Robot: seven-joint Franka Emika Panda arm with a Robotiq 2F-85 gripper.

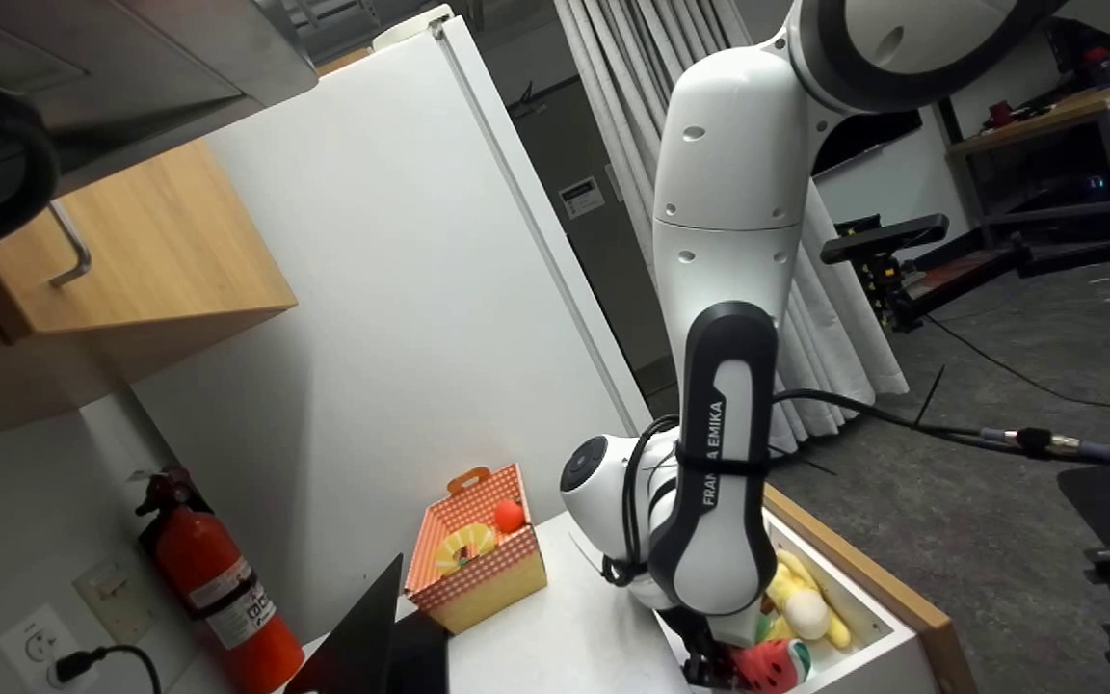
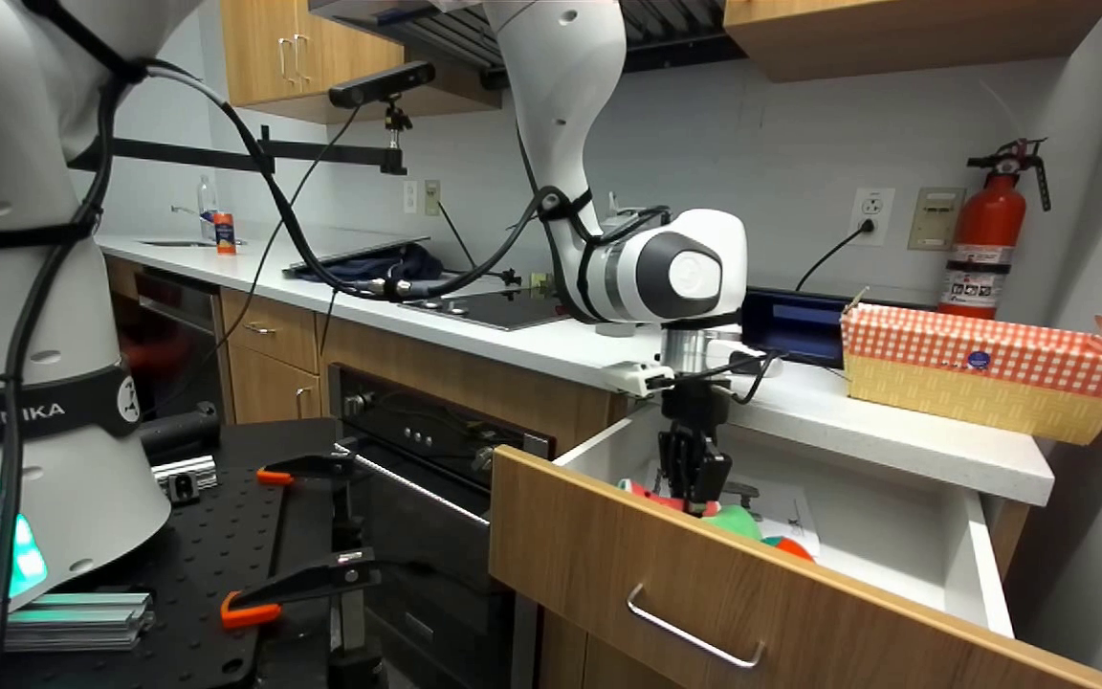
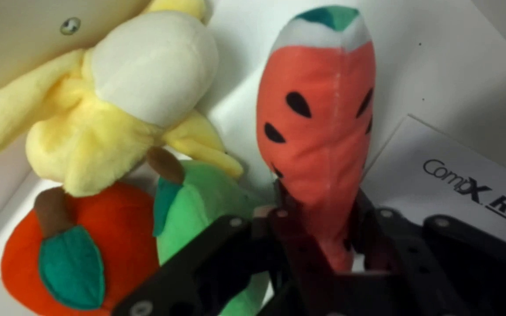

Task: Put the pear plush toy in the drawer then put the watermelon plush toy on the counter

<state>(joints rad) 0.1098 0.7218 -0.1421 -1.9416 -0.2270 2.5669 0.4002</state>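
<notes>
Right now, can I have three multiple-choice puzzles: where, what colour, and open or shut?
1. Where is the pear plush toy? A) on the counter B) in the checked box C) in the drawer
2. What colour are the seeds on the watermelon plush toy? A) black B) white C) blue
3. How is the drawer? A) shut B) open C) upside down

1C: its green cloth shows inside, in an exterior view.
2A: black seeds show in the wrist view.
3B: its inside shows in both exterior views.

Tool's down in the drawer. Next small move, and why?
I'd lift the tool straight up: it looks clamped on the watermelon plush toy, down in the drawer, lower than the counter, and the pear plush toy already lies in there.
</notes>
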